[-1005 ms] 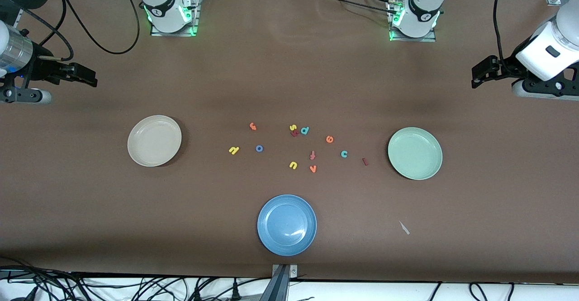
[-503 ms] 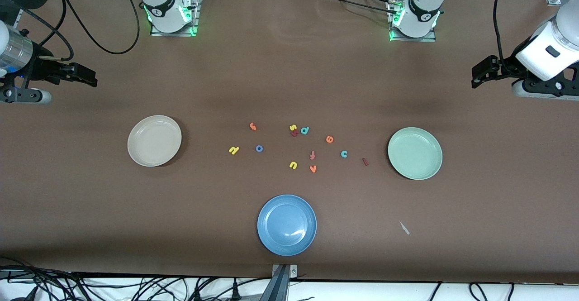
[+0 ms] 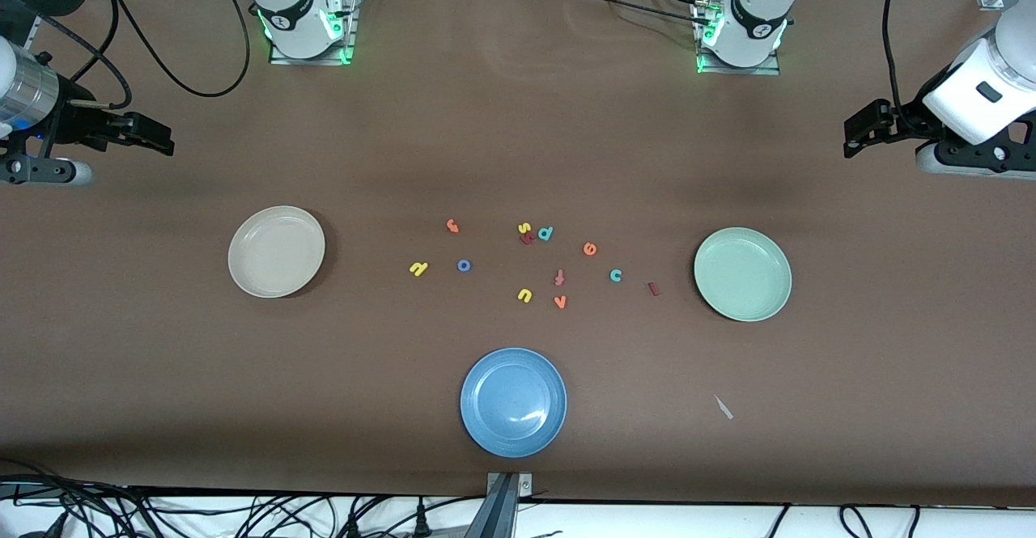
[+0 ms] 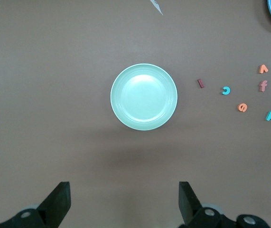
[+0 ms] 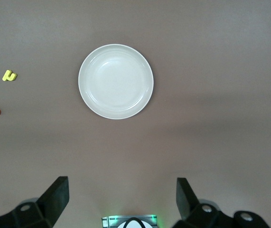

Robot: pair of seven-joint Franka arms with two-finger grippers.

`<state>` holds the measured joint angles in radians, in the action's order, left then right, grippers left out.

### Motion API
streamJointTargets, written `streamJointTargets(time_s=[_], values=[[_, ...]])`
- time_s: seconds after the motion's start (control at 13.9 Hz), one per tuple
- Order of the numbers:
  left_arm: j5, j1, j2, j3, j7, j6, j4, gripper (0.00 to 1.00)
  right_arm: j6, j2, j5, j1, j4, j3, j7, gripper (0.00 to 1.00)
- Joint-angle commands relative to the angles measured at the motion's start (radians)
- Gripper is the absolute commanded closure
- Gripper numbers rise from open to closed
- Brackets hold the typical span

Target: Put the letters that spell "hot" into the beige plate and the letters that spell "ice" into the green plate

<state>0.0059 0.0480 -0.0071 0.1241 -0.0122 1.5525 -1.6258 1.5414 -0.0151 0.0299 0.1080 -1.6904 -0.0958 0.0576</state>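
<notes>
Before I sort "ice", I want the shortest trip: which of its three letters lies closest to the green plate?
The dark red i, a plain bar right beside the green plate; the teal c and orange e lie farther toward the table's middle.

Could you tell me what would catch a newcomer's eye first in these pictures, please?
Three plates ring a scatter of tiny foam letters at mid-table: the beige plate toward the right arm's end, the green plate toward the left arm's end, and a blue plate nearest the front camera.

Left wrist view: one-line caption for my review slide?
Open left gripper above bare table near empty green plate; dark red i, teal c, orange e alongside.
</notes>
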Motion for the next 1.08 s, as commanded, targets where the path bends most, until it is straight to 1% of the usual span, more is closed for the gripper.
streamJointTargets(time_s=[0.0,1.01], values=[[0.009,-0.007,0.012,-0.001,-0.006,-0.023,0.032,0.00,-0.012,0.004,-0.019,-0.001,0.000,-0.001,-0.018,0.00],[0.009,-0.007,0.012,0.000,-0.006,-0.023,0.032,0.00,-0.010,0.004,-0.019,0.001,0.002,-0.001,-0.012,0.00]])
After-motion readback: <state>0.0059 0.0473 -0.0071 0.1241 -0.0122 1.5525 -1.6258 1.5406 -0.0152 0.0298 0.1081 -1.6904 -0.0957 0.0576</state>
